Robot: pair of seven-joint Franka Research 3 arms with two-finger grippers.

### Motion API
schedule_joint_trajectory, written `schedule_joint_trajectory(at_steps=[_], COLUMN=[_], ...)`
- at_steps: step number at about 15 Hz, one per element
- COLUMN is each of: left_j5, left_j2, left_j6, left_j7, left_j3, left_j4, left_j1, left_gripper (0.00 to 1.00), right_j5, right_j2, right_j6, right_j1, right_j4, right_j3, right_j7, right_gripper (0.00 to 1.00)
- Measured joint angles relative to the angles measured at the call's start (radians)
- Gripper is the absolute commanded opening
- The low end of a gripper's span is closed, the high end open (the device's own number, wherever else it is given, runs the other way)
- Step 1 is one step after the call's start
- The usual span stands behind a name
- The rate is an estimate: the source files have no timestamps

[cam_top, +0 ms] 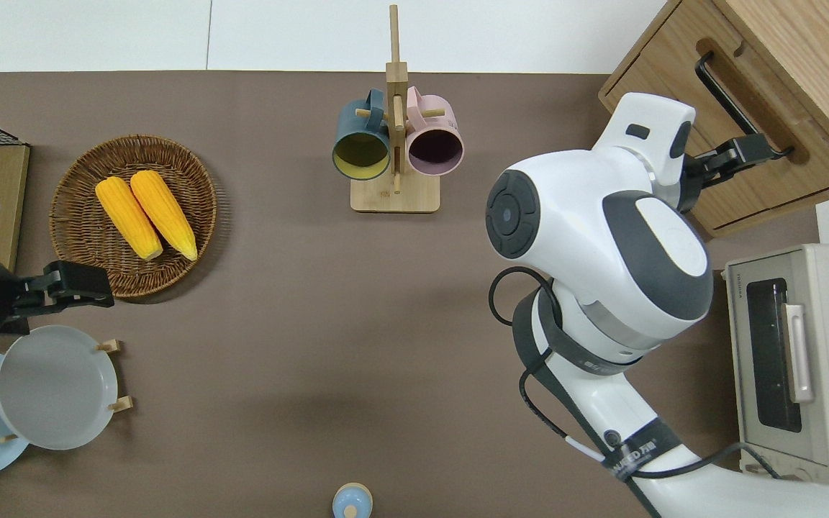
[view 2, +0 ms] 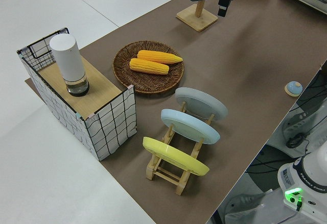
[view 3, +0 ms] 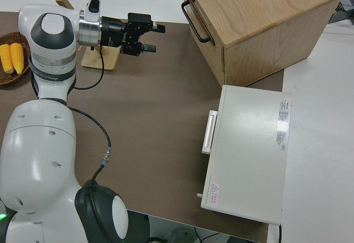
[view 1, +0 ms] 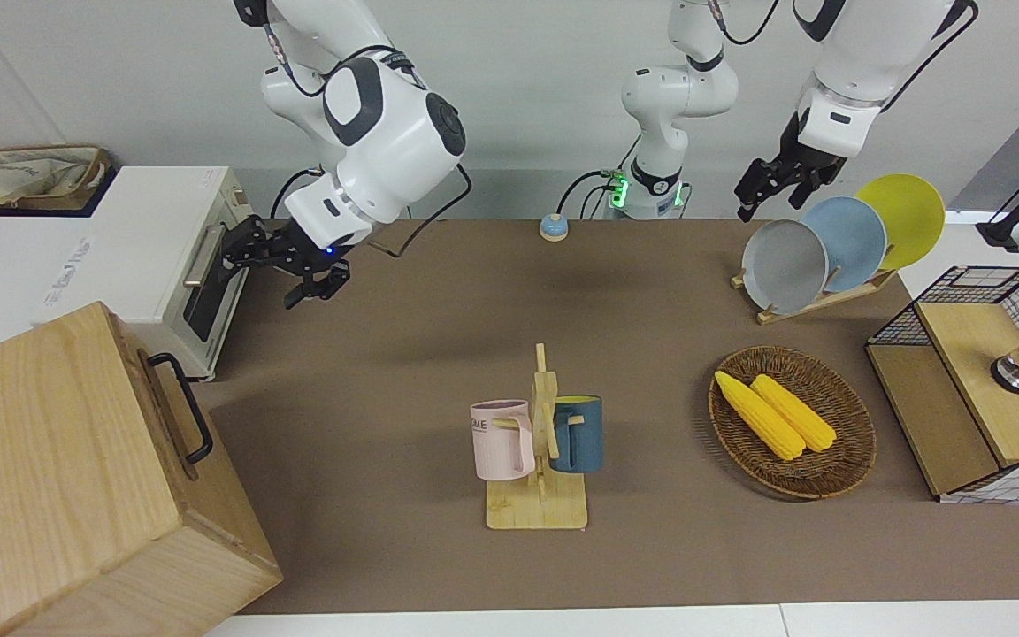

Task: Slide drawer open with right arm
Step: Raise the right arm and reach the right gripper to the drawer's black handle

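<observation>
Watching the table as a clock from above, twelve o'clock farthest from the robots. The drawer (cam_top: 673, 72) sits shut in the pale wooden cabinet (view 3: 260, 16) at about two o'clock, at the right arm's end of the table, its black bar handle (cam_top: 735, 101) lying across the front panel. My right arm (cam_top: 601, 237) is stretched out toward it, wrist turned sideways and the little blue light (view 1: 326, 250) glowing. From above, its jaws hang over the cabinet front, just by the handle's end nearer to the robots. The right side view shows them spread wide, holding nothing, and there is clear air between them and the handle, so no contact. The white toaster oven (cam_top: 796, 360) sits at four o'clock, nearer to the robots than the cabinet, with its door closed. At twelve o'clock the wooden mug rack (cam_top: 394, 137) carries a blue mug (cam_top: 361, 144) and a pink mug (cam_top: 435, 140), one on each side of the post. At ten o'clock the wicker basket (cam_top: 83, 273) holds two cobs of corn (cam_top: 145, 216) lying side by side. At eight o'clock the plate rack (view 2: 173, 170) stands with grey, blue and yellow plates on edge. The left arm (view 1: 837, 115) is parked.
</observation>
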Motion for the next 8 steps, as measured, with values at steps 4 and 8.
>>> schedule_joint_trajectory(at_steps=[4,8], left_j5=[0.000,0.000], left_j2=[0.000,0.000], left_j6=[0.000,0.000], left_j7=[0.000,0.000], left_j3=[0.000,0.000], left_j4=[0.000,0.000], left_j1=[0.000,0.000], left_gripper=[0.99,0.99], right_j5=[-0.123,-0.270], right_j2=[0.042,0.075], right_j6=[0.075,0.125], right_j1=[-0.001,-0.009], right_j4=[-0.021,-0.045], right_j3=[-0.001,-0.005], right_j7=[0.000,0.000], right_gripper=[0.983,0.983])
